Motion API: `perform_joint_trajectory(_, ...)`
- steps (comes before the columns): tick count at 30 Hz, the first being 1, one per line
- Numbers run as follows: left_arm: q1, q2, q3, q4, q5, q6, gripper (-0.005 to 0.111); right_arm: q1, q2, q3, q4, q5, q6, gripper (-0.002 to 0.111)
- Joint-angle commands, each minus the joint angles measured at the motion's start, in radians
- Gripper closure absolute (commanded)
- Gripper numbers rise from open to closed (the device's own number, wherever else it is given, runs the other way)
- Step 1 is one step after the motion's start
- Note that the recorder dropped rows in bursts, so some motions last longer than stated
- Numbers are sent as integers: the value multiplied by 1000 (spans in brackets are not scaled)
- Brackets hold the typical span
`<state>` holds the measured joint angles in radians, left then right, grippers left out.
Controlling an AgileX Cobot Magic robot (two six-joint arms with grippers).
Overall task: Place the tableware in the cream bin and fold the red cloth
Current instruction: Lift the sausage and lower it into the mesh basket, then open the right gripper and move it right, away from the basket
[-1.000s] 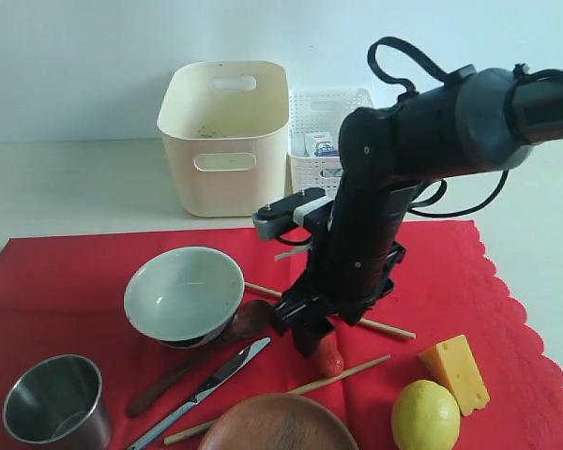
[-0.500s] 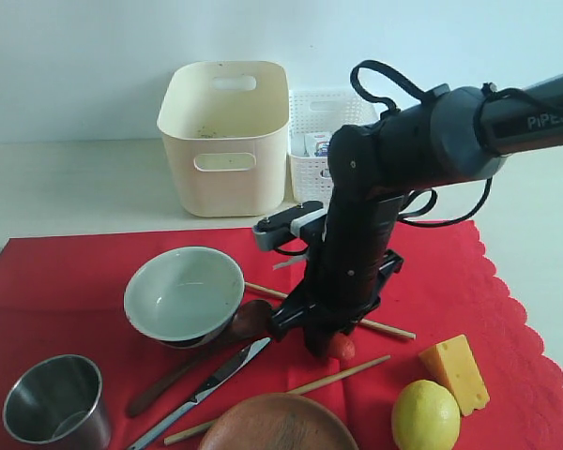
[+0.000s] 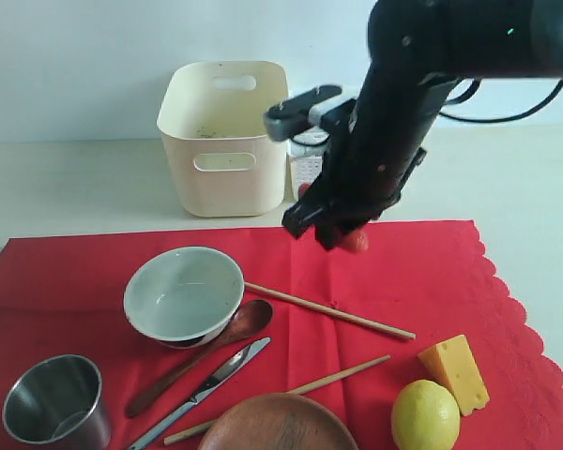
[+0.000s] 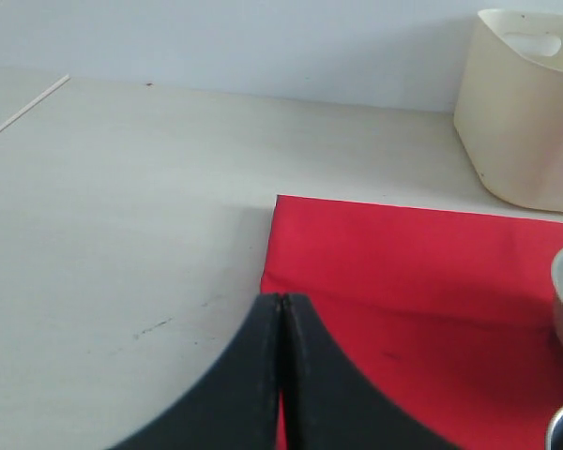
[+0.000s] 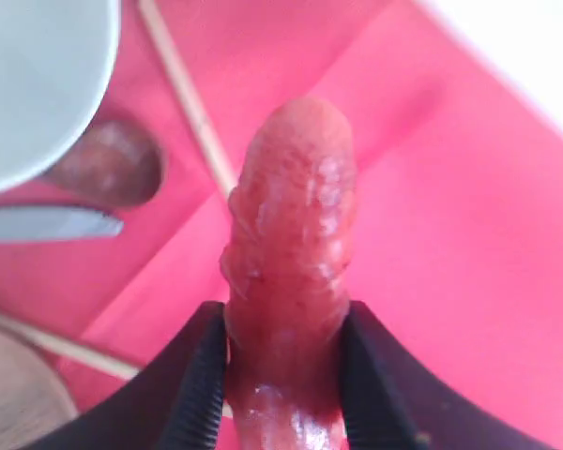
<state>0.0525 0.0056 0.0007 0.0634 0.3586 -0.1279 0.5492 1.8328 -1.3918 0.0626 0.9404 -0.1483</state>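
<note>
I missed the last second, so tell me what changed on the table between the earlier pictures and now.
The right gripper closed on the sausage where it lay on the red cloth between the chopsticks, then lifted it up and back toward the cloth's far edge. The bowl, cup, spoon, knife, plate, cheese and lemon stayed put.

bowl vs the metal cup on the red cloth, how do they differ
Colour: the bowl is white, the cup shiny bare metal. Shape: the bowl is wide and flares from a small base; the cup is narrower with steep walls. Place: the bowl sits nearer the cream bin, the cup farther from it. Both stand upright on the red cloth, mouths up, and look empty.
</note>
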Motion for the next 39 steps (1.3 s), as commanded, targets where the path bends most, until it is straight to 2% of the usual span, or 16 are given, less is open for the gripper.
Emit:
perform_joint_trajectory(1,-5,-6,-1,6,-6,0,106,-93,-40,-57,-7,-30,-7,108)
perform_joint_trajectory(4,-5,-6,-1,6,-6,0,106,-151,-20,-127,23,-30,-31,108)
perform_joint_trajectory(11,-5,-6,-1,6,-6,0,106,-254,113,-324,219,-30,-139,108)
perform_joint_trajectory(23,-5,-6,-1,6,-6,0,106,-304,490,-758,216,-48,-135,108)
perform_joint_trajectory(27,-5,-6,-1,6,-6,0,106,-304,605,-885,162,-59,-135,108)
perform_joint_trajectory(32,-5,-6,-1,6,-6,0,106,-304,705,-979,120,-57,-135,108)
perform_joint_trajectory(36,-5,-6,-1,6,-6,0,106,-304,733,-987,120,-68,-138,108)
perform_joint_trajectory(39,-5,-6,-1,6,-6,0,106,-304,743,-987,118,-70,-138,102)
